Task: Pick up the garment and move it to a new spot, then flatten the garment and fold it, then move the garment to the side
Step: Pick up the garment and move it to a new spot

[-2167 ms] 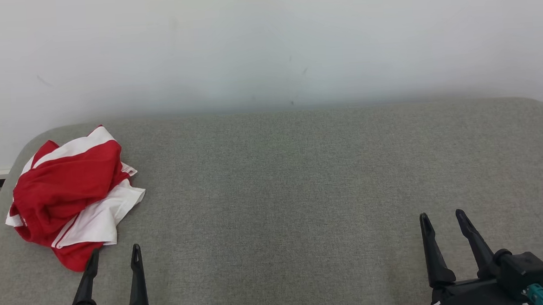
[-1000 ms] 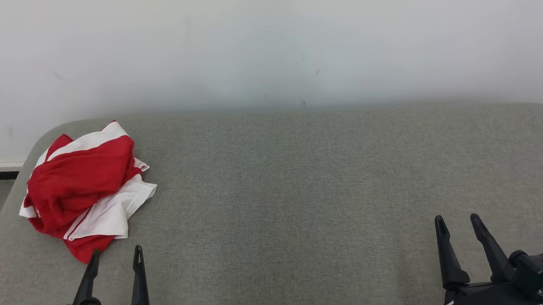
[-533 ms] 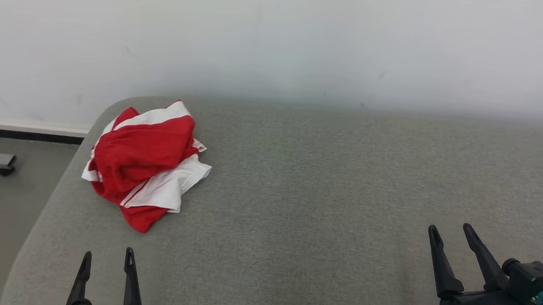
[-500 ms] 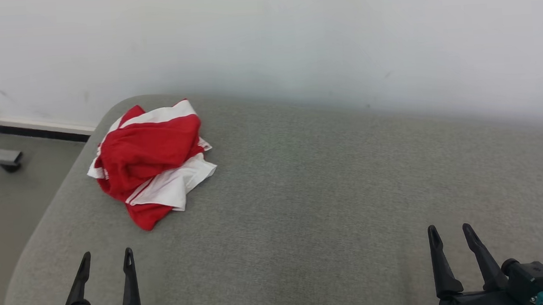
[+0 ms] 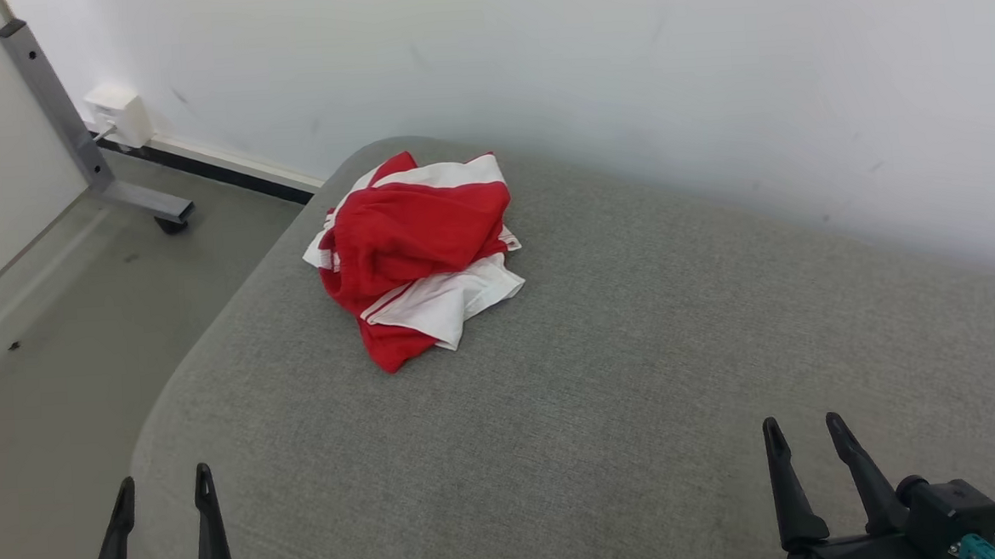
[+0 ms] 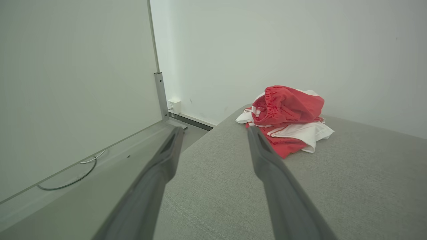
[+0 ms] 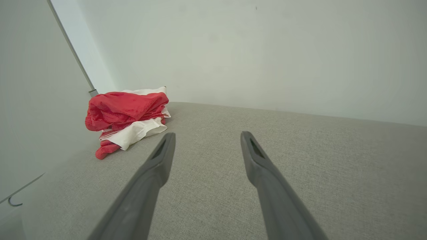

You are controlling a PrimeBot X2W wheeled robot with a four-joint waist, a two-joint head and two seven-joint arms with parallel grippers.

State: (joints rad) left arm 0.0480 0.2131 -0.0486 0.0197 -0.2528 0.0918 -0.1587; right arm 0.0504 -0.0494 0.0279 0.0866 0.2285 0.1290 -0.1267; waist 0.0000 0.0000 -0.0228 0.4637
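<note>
The garment (image 5: 415,254) is a crumpled heap of red and white cloth lying near the far left corner of the grey padded surface (image 5: 622,375). From the left wrist view the garment (image 6: 287,116) sits ahead and to the right; from the right wrist view the garment (image 7: 128,115) lies ahead and to the left. My left gripper (image 5: 164,489) hovers open at the lower left, over the surface's left edge, well short of the cloth. At the lower right my right gripper (image 5: 799,434) is open too, with nothing between its fingers.
A white wall (image 5: 623,68) runs behind the surface. Left of the surface is bare floor (image 5: 49,337), with a grey metal post and foot (image 5: 81,139) and a white wall box (image 5: 118,112). A thin cable (image 6: 66,180) lies on the floor.
The head camera has swung to the left, so the garment now sits nearer the middle of the picture and the floor and metal post have come into view. Both grippers stay open.
</note>
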